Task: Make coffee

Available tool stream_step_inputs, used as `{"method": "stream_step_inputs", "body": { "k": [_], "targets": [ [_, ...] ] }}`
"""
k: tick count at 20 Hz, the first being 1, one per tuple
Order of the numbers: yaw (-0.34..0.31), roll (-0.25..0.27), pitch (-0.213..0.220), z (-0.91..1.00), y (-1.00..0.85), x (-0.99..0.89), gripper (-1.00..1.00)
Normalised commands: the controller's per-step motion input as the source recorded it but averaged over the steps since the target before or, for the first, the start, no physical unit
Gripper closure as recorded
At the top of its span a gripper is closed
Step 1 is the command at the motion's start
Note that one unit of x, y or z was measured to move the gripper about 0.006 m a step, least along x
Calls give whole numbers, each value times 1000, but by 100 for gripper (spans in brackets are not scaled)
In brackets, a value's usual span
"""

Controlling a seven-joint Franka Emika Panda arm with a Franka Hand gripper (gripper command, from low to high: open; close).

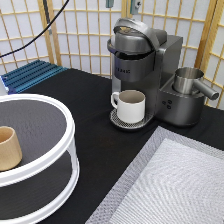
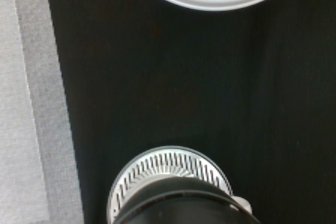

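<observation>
At the exterior view's left, a tan cup (image 1: 9,148) is seen on the white two-tier stand (image 1: 70,150); right of centre, a white mug (image 1: 130,105) sits under the open coffee machine (image 1: 145,70). No coffee pod is shown, and the pincer is open

Only the end effector's fingertips are seen in the exterior view, and no coffee pod can be made out in either view. The tan cup (image 1: 9,148) on the two-tier white stand (image 1: 70,150) is cut off by the exterior view's left edge, and the stand's lower tier is cut by the bottom edge. The grey mat (image 1: 170,185) at the counter's near right corner runs out of view. The inside of the white mug (image 1: 130,106) is partly hidden by its rim. In the wrist view, only an arc of a white rim (image 2: 214,5) is shown, and the drip tray (image 2: 169,167) is partly covered by a dark body (image 2: 180,200).
</observation>
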Motion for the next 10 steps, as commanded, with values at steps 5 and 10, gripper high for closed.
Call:
{"method": "stream_step_inputs", "body": {
  "k": [5,10],
  "targets": [
    [-12,-121,42,-74,219,621,-100],
    [0,-113,27,-344,260,531,-100]
  ]
}}
